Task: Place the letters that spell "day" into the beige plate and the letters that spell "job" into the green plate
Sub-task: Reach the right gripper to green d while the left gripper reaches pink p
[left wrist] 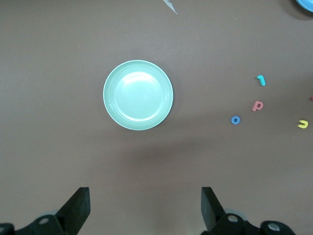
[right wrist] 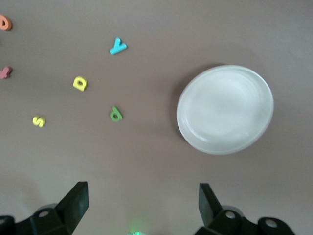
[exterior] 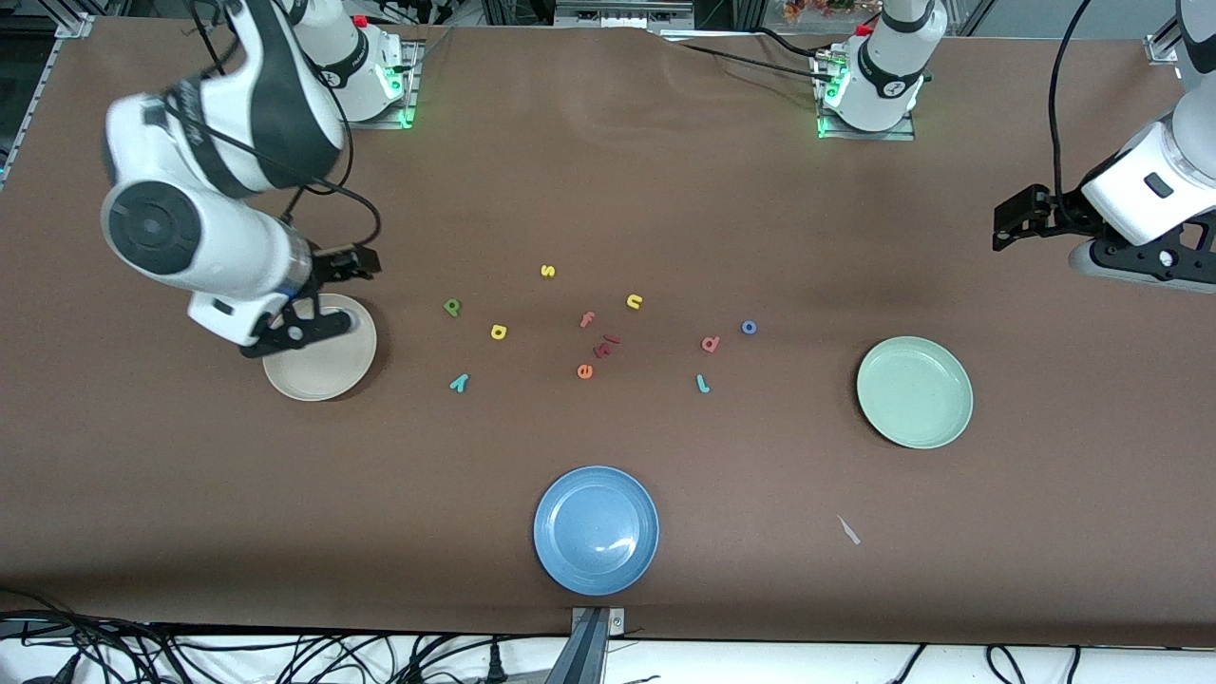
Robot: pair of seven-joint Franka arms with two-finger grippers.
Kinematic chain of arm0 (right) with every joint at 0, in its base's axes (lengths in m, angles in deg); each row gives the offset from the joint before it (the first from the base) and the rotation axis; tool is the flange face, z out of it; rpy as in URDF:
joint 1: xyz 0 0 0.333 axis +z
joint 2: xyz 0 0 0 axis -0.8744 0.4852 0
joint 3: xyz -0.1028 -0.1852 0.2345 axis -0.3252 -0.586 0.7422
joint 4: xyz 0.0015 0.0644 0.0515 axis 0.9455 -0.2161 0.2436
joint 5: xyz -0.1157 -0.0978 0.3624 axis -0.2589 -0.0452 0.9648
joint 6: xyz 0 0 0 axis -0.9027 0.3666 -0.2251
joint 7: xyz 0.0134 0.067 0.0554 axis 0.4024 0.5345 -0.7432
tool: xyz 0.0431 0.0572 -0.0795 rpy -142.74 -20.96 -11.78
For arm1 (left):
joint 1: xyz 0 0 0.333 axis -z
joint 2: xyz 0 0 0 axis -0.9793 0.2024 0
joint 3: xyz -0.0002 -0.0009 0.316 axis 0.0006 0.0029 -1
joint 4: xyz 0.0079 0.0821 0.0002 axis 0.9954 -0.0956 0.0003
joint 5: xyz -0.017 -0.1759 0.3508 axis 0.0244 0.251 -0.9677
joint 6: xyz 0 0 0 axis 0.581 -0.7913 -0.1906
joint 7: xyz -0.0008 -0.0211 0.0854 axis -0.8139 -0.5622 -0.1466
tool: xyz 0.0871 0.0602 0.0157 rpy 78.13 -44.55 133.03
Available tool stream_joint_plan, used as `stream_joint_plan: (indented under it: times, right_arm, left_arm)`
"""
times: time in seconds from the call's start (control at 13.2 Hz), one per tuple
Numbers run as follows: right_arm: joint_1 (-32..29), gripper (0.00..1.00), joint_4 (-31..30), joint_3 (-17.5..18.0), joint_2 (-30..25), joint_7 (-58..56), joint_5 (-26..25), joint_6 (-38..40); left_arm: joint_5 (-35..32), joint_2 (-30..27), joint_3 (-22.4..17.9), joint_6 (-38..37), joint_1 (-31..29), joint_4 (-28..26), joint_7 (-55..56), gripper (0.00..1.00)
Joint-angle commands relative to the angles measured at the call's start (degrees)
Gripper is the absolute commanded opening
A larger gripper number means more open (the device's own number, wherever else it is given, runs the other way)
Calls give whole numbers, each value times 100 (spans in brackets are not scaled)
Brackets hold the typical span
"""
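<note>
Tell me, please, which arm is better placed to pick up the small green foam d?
Right. The right gripper, open, hangs over the beige plate, beside the green d. The left gripper waits at the other end.

Beige plate (exterior: 328,372); green plate (exterior: 915,391); blue plate (exterior: 596,530); brown table (exterior: 608,190).

We see a wide table (exterior: 608,190) covered edge to edge with a plain brown cloth, matte and slightly rumpled near the edge where the bases stand. Light falls evenly from above, with soft shadows on the cloth. Along the edge nearest the front camera runs a white floor strip strewn with black cables (exterior: 285,655), and a grey metal bracket (exterior: 594,632) sits at the middle of that edge. At the opposite edge we make out dark metal framing (exterior: 622,11) and more cabling.
</note>
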Motion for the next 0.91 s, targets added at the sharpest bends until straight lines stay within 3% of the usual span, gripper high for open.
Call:
stream_joint_plan:
  times: [0.0,0.38,0.61,0.83]
  right_arm:
    - [147,100,-930,-28,-30,36,62,-1259]
    - [165,100,-2521,331,-152,282,27,-3518]
    - [165,100,-3586,525,-293,344,18,-4883]
    - [165,100,-4141,631,-250,265,10,-5781]
  left_arm:
    - [98,20,-14,-75,58,88,-48,100]
    - [28,371,267,-101,471,79,4,100]
    - [81,888,303,-32,760,79,13,100]
    - [28,1880,294,1062,1148,62,31,100]
